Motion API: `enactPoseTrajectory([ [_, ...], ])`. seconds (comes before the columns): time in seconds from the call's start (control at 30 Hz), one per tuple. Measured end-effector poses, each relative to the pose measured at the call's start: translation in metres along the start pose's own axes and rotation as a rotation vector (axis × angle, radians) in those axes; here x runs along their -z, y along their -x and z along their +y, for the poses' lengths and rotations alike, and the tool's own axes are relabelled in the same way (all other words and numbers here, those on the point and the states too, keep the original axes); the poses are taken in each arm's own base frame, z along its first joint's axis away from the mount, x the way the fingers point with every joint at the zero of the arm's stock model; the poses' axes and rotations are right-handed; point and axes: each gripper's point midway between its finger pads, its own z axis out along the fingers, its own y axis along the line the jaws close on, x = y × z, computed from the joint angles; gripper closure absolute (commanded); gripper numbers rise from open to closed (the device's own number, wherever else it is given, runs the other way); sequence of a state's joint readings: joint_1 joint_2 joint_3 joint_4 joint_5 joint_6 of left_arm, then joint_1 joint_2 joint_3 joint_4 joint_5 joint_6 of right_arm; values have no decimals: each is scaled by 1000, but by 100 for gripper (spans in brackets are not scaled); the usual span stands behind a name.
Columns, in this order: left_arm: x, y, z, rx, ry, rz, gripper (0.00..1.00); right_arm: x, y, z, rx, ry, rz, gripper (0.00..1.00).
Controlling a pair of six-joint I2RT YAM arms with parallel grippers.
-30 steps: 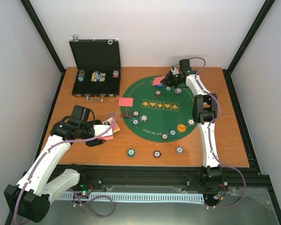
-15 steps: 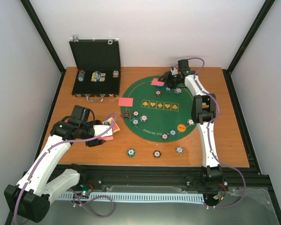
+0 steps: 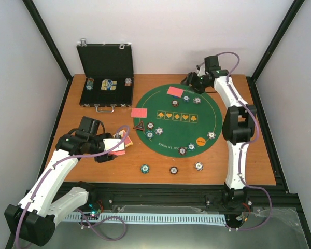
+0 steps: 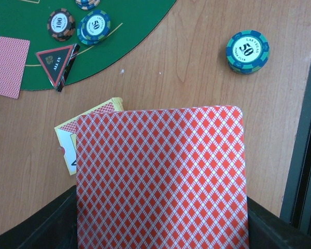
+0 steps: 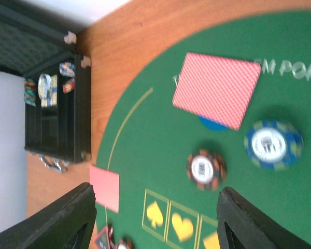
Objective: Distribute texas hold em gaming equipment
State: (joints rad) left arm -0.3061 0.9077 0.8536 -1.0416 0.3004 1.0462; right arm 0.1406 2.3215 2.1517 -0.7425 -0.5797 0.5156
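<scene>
My left gripper (image 3: 116, 146) hovers over the table left of the green mat, shut on a stack of red-backed playing cards (image 4: 160, 176); a yellow-edged card (image 4: 88, 118) peeks out beneath. At the mat's far edge my right gripper (image 3: 193, 81) stands open and empty above the felt (image 5: 155, 223). Below it a red-backed card (image 5: 216, 89) lies on the mat, partly covering a blue disc (image 5: 212, 123). A blue chip (image 5: 273, 145) and a brown chip (image 5: 206, 169) sit beside it. Another card (image 3: 139, 112) and the triangle marker (image 3: 140, 126) lie at the mat's left rim.
The black case (image 3: 106, 78) stands open at the back left with chips inside. Several chips and an orange disc (image 3: 200, 140) ring the mat's near edge (image 3: 166, 148). Three chips (image 3: 173, 169) sit on the wood in front.
My right gripper has opened, left a card on the far side of the mat, and drawn back toward the far edge. The left arm has not moved.
</scene>
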Motion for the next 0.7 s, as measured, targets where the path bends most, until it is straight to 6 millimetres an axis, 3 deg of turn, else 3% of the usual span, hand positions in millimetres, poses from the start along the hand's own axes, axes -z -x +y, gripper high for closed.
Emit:
enactPoseTrajectory([
  [0.13, 0, 0, 0, 3, 3, 0, 62, 23, -26, -2, -6, -37, 10, 34],
  [0.3, 3, 1, 0, 1, 13, -5, 62, 31, -68, -23, -37, -85, 60, 33],
  [0.4, 3, 1, 0, 6, 14, -5, 62, 39, -100, -24, -33, -89, 82, 27],
  [0.5, 3, 1, 0, 13, 14, -5, 62, 48, -140, 3, 17, -51, 98, 24],
  [0.57, 3, 1, 0, 18, 14, -5, 62, 54, -185, 41, 92, 22, 123, 22],
  [0.6, 3, 1, 0, 20, 14, -5, 62, 55, -196, 49, 104, 39, 130, 21],
  [0.7, 3, 0, 0, 22, 14, -3, 62, 59, -255, 88, 181, 143, 174, 20],
])
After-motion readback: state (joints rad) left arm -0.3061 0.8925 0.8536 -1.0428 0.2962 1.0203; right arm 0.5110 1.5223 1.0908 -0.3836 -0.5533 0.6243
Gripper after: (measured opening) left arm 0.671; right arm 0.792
